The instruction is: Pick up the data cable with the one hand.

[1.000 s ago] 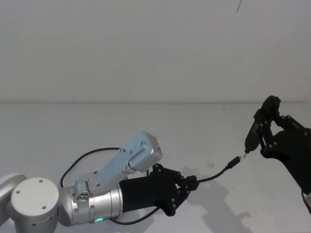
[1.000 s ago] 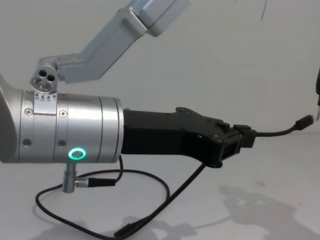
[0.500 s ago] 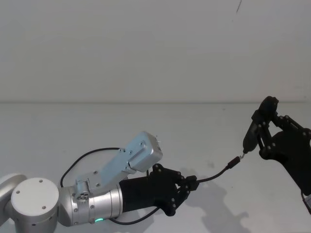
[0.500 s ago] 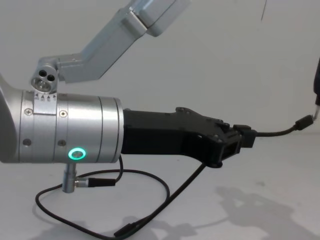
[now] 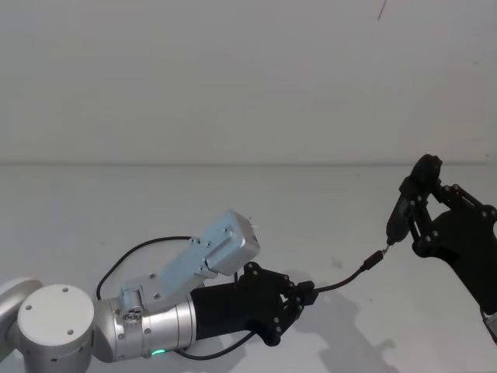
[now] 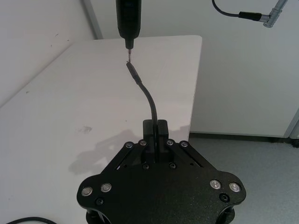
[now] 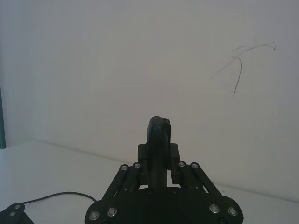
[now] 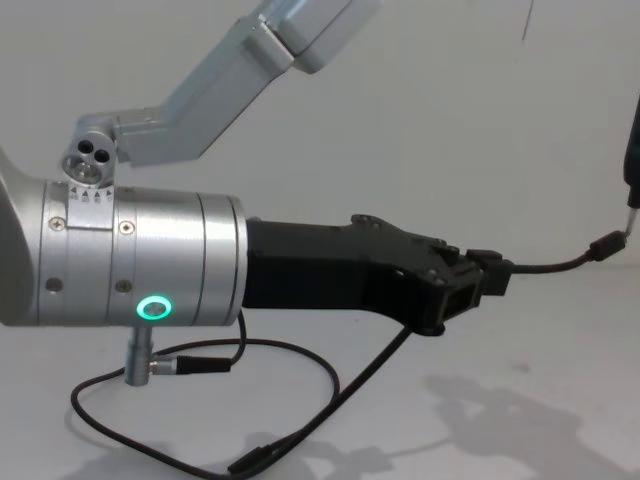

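I am holding the data cable [image 5: 342,283] in my left gripper [image 5: 305,294], its jaws clamped on the cable a little way back from one plug. That gripper is reaching out above the white worktop [image 5: 326,210], toward its middle, lifted clear of the surface. In the left wrist view the cable [image 6: 148,100] is rising out from between my fingers [image 6: 161,128] and curving up to its small connector. The rest of the cable is trailing down under my arm and lying in a loop on the worktop near its front left part, with the other plug [image 8: 252,459] resting at the front edge.

My right gripper [image 5: 411,203] is hanging over the right side of the worktop, closed on a slim black tool [image 5: 401,210] with a metal tip. That tip is sitting right at the cable's raised connector [image 5: 375,258]; I cannot tell whether the two are touching.
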